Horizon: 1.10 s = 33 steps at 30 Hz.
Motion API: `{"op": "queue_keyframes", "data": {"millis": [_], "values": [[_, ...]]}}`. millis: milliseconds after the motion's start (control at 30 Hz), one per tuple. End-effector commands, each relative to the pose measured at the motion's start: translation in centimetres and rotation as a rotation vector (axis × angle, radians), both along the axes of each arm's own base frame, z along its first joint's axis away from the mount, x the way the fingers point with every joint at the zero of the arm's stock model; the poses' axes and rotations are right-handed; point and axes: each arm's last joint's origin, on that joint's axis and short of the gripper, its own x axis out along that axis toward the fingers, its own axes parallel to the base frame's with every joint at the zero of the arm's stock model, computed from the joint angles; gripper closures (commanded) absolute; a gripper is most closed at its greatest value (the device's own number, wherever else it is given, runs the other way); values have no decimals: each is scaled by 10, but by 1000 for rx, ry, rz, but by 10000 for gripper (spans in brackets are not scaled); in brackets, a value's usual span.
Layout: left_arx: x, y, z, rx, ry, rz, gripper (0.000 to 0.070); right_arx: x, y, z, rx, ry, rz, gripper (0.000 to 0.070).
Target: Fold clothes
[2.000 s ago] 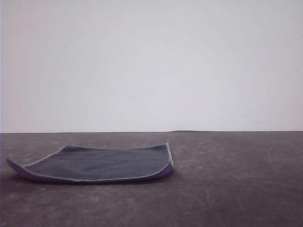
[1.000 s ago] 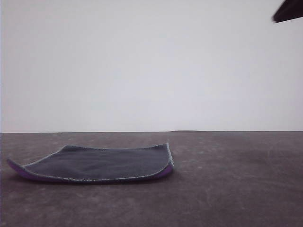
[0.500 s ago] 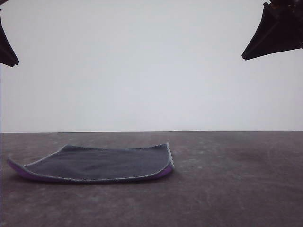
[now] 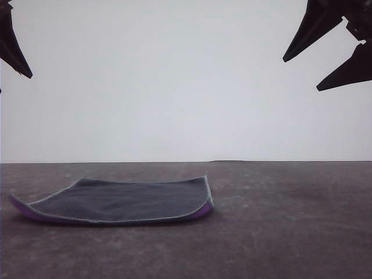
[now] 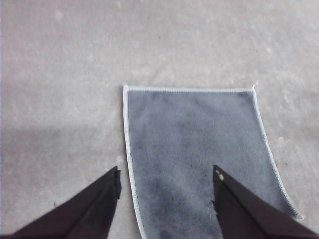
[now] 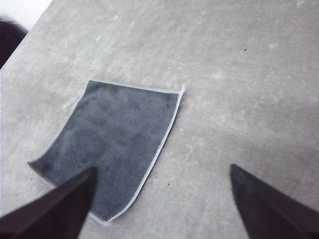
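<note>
The clothes are one small square cloth (image 4: 122,200), dark grey face up with light grey stitched edging. It lies on the left half of the table, and purple shows under its raised front edge and corners. My left gripper (image 5: 166,172) hangs open high above the cloth (image 5: 194,134); one of its fingers (image 4: 13,43) shows at the upper left of the front view. Open as well, my right gripper (image 4: 301,74) is high at the upper right, well away from the cloth (image 6: 119,134). Neither gripper holds anything.
The dark grey-brown table (image 4: 279,232) runs back to a plain white wall (image 4: 186,87). In the right wrist view the table's edge and a dark shape (image 6: 9,40) show beyond the cloth.
Both grippers have come into the top corners of the front view, the right one first, and its two fingers now show apart. The cloth has not moved.
</note>
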Motion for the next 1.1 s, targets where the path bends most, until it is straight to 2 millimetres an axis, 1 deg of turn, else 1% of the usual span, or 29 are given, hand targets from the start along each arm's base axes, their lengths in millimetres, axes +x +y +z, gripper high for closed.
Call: {"op": "queue_keyframes", "data": {"millis": [0,167,367,467,567,667,800,967,1067], "values": [[8,0,1,4,-8,-10,334,7,2,-2,-7,-10,14,127],[35,0,-19,-5,24,-6,334,30,14,-24,27,34,61,128],[75,-1,-56,-86,73,-41,346,72,36,-56,155,75,109,131],[95,-1,-73,-102,116,-48,346,94,49,-71,176,111,128,132],[116,0,-87,-98,154,-57,346,115,62,-83,171,140,147,132],[137,1,-95,-101,185,-63,346,135,73,-92,170,158,159,133],[161,2,-102,-115,208,-75,346,154,81,-101,176,184,156,134],[185,2,-109,-124,225,-86,346,170,89,-109,187,204,153,139],[194,2,-117,-120,246,-97,346,174,93,-114,188,216,154,139]]}}
